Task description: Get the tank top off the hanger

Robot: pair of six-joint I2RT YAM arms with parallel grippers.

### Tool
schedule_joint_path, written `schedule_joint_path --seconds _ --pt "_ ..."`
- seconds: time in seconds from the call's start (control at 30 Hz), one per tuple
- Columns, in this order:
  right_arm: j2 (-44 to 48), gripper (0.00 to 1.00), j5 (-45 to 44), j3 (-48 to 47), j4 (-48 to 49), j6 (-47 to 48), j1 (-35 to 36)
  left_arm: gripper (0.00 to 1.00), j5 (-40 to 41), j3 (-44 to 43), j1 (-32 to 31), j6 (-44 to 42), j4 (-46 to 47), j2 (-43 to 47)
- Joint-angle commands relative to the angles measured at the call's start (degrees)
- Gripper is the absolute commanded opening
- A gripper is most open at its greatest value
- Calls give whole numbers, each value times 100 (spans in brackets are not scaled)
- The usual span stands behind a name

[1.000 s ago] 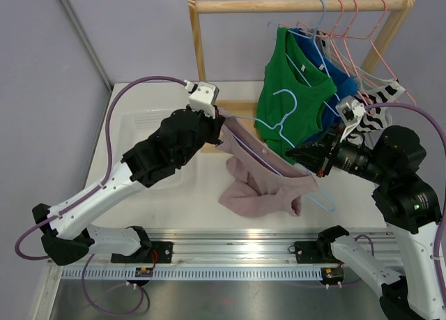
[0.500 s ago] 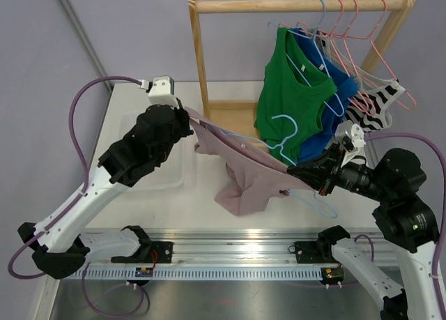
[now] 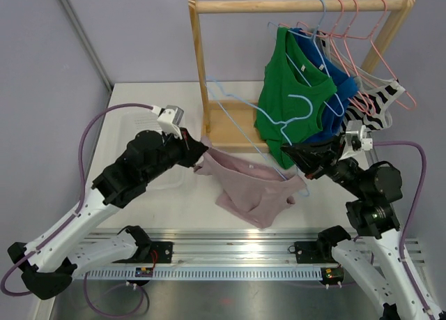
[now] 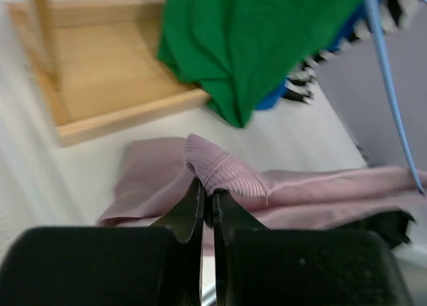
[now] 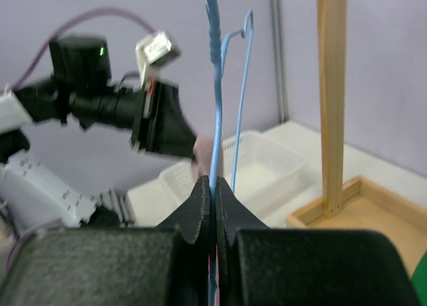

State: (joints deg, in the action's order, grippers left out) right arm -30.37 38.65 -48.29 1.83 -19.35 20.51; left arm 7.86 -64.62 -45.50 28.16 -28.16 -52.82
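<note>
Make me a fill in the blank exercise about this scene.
Of the left pincer and the right pincer, the one shut on the thin light-blue wire hanger is the ___.
The dusty-pink ribbed tank top is pinched by the ___ pincer.
On the wooden clothes rack, the frontmost hanging top is coloured ___.
Missing words: right; left; green.

Left fingers (image 4: 192, 209), right fingers (image 5: 198, 209) both closed

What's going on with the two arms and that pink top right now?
The left tool is pinching an edge of the pink tank top, which mostly hangs in the air. The right tool grips the blue hanger, held up beside the wooden rack. Whether the top is fully off the hanger isn't clear.
</note>
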Motion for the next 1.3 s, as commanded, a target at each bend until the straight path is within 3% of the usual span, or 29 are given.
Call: schedule_joint_path --seconds 0.0,0.03,0.23,0.3,0.4,0.5,0.67,0.8,0.87,0.9,0.97,1.0,1.03,1.1,1.13,1.2,1.27 --pt "-223 0 -1113 556 3139 -1130 14 0 -1790 570 6 110 1081 307" --pt "-493 0 -1454 732 3531 -1541 23 0 -2110 678 -21 110 1198 342" --pt "-1778 0 -2423 979 6784 -2686 23 0 -2166 1126 -451 -109 1164 97" --pt "-2183 0 -2661 980 7582 -2618 23 1 -2183 1241 -539 -144 1155 26" --pt "-2473 0 -2784 997 8008 -2381 23 3 -2052 1355 -680 -145 1085 -132" --pt "-2395 0 -2776 1050 7476 -1837 32 4 -1561 1391 -759 -118 866 -211" --pt "-1860 0 -3257 1270 6306 193 478 0 -1550 1434 -820 -144 838 -457" --pt "-1876 0 -3259 1270 6207 529 524 0 -1552 1522 -1022 -250 936 -746" --pt "-1657 0 -3198 675 5177 363 524 2 -1062 1470 -1119 -171 804 -861" --pt "-1569 0 -3119 350 3421 345 524 7 -902 1444 -1128 -75 638 -923" --pt "-1533 0 -3170 -617 1229 284 524 17 -325 1347 -1137 22 462 -915" --pt "-1533 0 -3215 -846 693 231 533 23 -137 1321 -1137 110 295 -854" --pt "-1498 0 -3215 -1075 314 326 524 42 21 1303 -1137 128 224 -810" --pt "-1384 0 -3162 -1121 -208 371 524 67 478 1215 -1137 163 -56 -704" --pt "-1297 0 -3206 -1121 -409 362 524 86 593 1180 -1137 163 -136 -599" --pt "-1296 0 -3434 -1261 -849 344 524 99 866 1083 -1137 128 -382 -467" --pt "-1384 0 -3592 -1656 -1496 467 524 99 1120 987 -1137 84 -627 -247"
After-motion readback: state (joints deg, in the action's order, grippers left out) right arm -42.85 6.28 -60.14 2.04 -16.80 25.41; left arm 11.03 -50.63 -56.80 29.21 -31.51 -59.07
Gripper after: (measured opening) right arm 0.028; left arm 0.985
